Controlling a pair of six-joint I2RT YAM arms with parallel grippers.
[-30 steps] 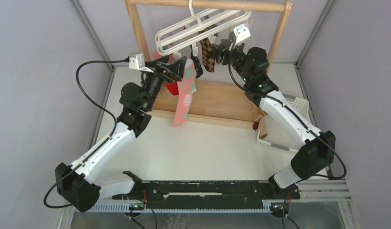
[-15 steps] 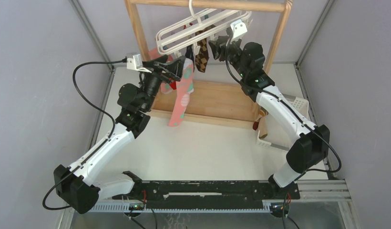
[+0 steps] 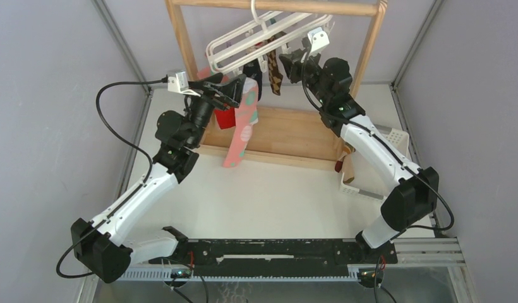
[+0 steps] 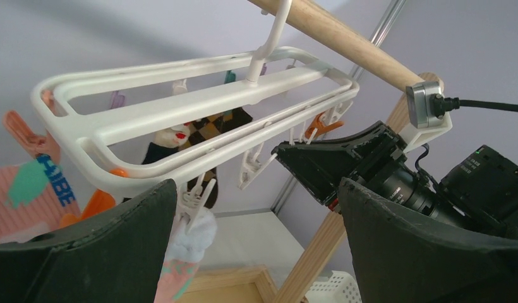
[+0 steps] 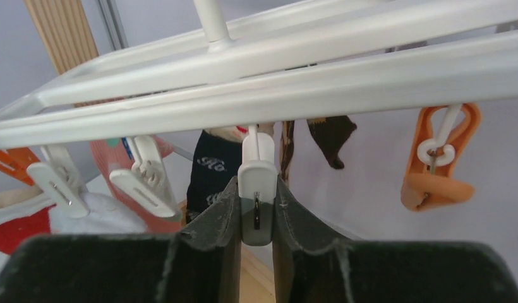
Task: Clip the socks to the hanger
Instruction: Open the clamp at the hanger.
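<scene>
The white hanger (image 3: 256, 38) hangs tilted from the wooden rack's top bar. Clipped to it are a pink sock with teal dots (image 3: 240, 129), a red sock (image 3: 225, 118), a dark sock (image 3: 252, 72) and a brown patterned sock (image 3: 274, 66). My right gripper (image 5: 256, 218) is shut on a white clip (image 5: 257, 183) dangling from the hanger's (image 5: 275, 69) near bar, a finger pressed against each side. An orange clip (image 5: 439, 161) hangs free to its right. My left gripper (image 4: 256, 189) stands wide open below the hanger (image 4: 199, 104), beside the pink sock's clipped cuff (image 4: 180, 252), holding nothing.
The wooden rack (image 3: 370, 44) stands on a wooden base (image 3: 288, 136) at the back of the table. A white slatted basket (image 3: 395, 136) sits at the right under my right arm, with a striped sock (image 3: 342, 165) over its edge.
My right gripper rose a little toward the hanger and closed on the white clip. The hanger and its socks swung slightly. The left gripper barely moved.
</scene>
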